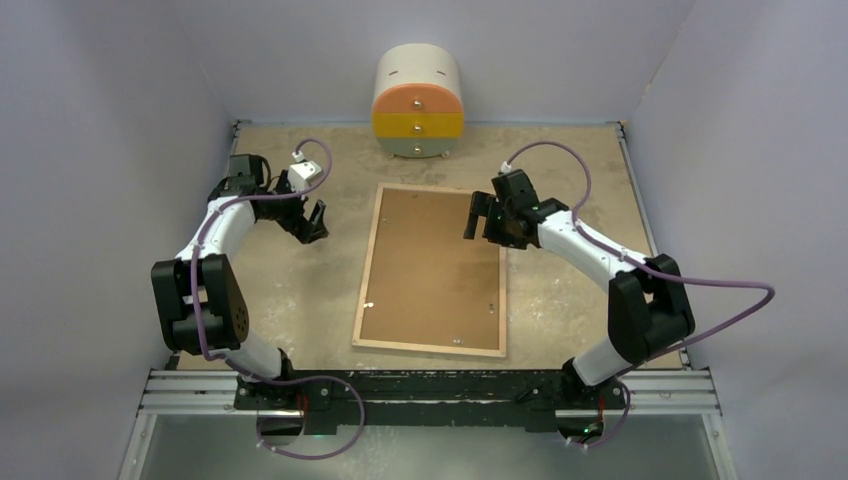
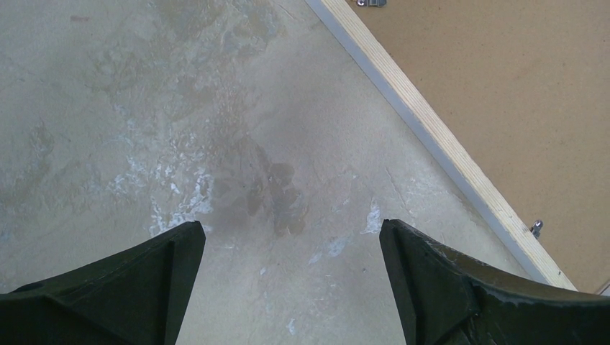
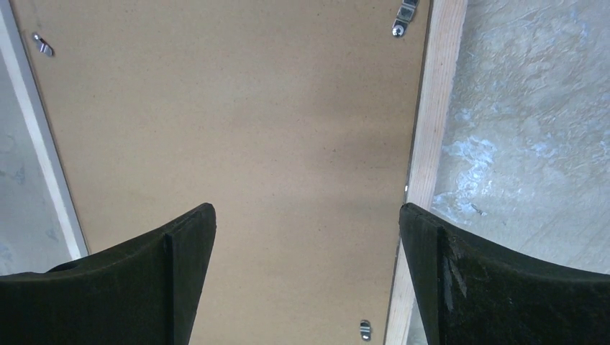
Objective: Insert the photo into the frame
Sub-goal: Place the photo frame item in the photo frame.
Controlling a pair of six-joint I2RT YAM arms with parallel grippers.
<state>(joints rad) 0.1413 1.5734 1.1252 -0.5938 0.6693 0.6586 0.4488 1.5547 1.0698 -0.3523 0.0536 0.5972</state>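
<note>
Brown backing board [image 1: 432, 265] looks clipped into face-down frame [image 1: 368, 265], L jaws & R jaws both wide open, empty: prying before turning clips [image 3: 405, 17] could skid it.

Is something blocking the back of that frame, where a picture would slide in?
Yes: a brown backing board fills the frame, with small metal clips at its rim. No photo is visible.

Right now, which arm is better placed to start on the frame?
Probably the right: the right fingers, open, hang over the frame's backing board by its rim; the left fingers hang over bare table beside it.
</note>
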